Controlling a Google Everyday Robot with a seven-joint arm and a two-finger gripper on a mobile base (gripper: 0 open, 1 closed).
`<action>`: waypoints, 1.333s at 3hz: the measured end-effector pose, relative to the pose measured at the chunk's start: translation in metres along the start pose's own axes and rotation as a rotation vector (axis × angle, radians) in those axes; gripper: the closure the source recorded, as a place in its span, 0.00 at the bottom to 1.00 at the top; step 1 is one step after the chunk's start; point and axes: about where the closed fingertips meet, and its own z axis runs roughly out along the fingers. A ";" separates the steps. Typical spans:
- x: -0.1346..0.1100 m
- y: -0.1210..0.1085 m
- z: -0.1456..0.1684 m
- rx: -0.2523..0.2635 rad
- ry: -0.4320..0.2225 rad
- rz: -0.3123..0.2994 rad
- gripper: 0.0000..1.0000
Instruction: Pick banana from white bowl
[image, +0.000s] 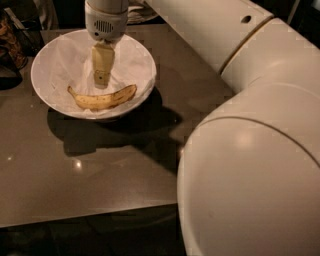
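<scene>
My gripper (101, 81) hangs over the banana (102, 98) lying ungrasped in the white bowl (48, 59); spread or closed, I cannot tell.

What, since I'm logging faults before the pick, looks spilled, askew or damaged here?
Nothing stands out. The curved yellow banana with brown speckles lies whole inside the wide white paper-lined bowl, which sits level on the dark table. Nothing has spilled around it. The tool hangs inside the bowl, just above the banana's middle.
</scene>
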 end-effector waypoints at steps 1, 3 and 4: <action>0.003 -0.004 0.011 -0.010 0.010 -0.042 0.25; 0.009 -0.005 0.030 -0.040 0.020 -0.068 0.33; 0.009 -0.003 0.043 -0.063 0.023 -0.067 0.34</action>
